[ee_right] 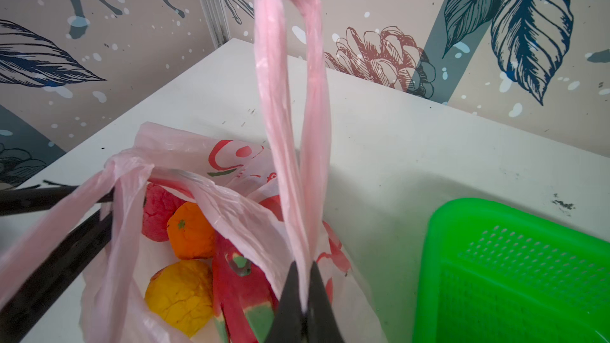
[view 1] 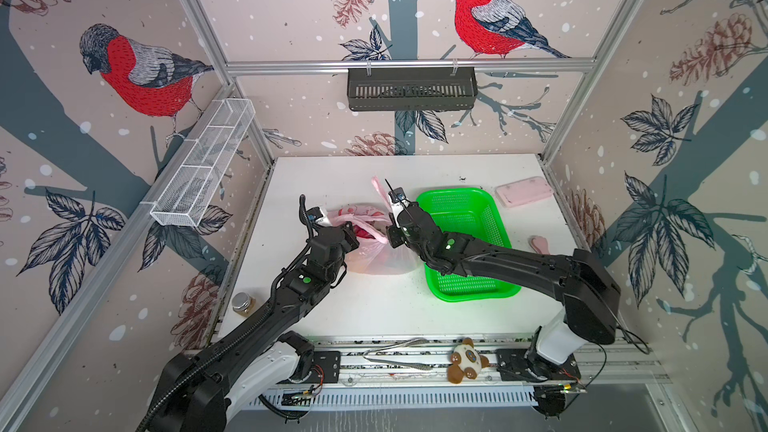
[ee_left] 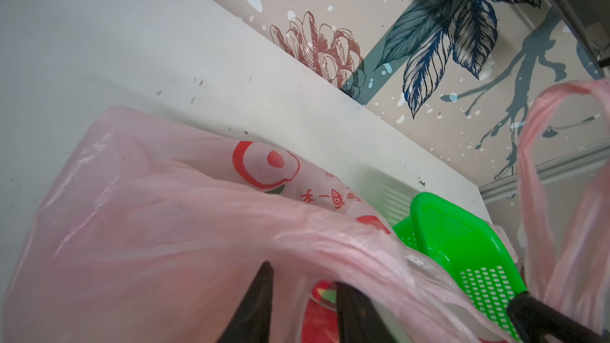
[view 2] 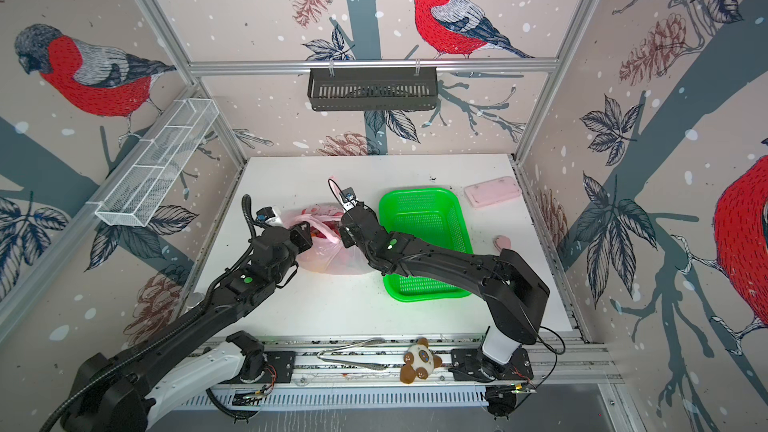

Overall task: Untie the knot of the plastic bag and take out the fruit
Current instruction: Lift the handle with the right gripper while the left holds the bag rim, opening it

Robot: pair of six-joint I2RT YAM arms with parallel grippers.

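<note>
Thin translucent pink plastic bag [view 1: 374, 259], red lettering unreadable, beside green perforated plastic basket [view 1: 453, 192]; right pincer [ee_right: 305, 272] pinches its upright handle loop [ee_right: 287, 94]; left pincer [ee_left: 302, 273] spread at bag mouth.

Red printed characters [ee_left: 331, 196] on the plastic bag [ee_left: 148, 226], centre-right in the left wrist view: crumpled, unreadable.

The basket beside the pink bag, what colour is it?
The basket is bright green, clearest in a top view.
</note>
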